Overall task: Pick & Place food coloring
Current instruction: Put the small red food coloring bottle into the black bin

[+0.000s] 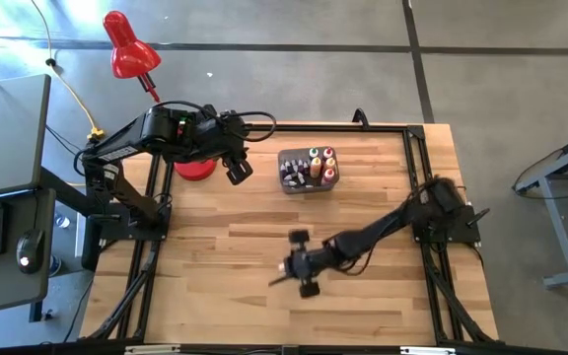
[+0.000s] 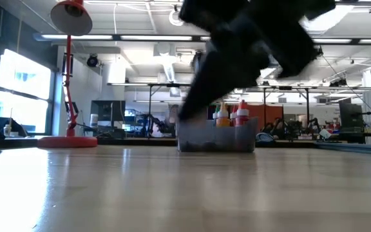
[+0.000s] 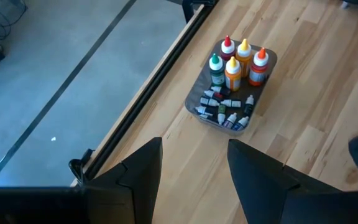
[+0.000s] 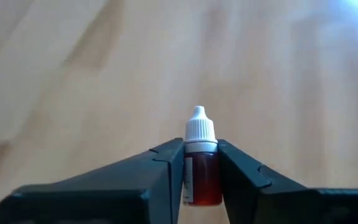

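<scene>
Right hand point(image 4: 201, 180) grips a small red food coloring bottle point(image 4: 201, 171) w/ white cap, upright between its fingers, over bare bench point(image 1: 225, 296) approx. mid-front. Grip sits on the body below the cap; I judge it good: keep it squeezed and level, no tilt. Farther off, grey tub point(image 1: 307, 170) holds the other bottles; left hand point(image 1: 238, 170) waits open beside it.

No words or numbers clear enough to read, white label on the small red bottle point(image 4: 202, 171) at lower middle turned sideways, print too tiny to tell
</scene>
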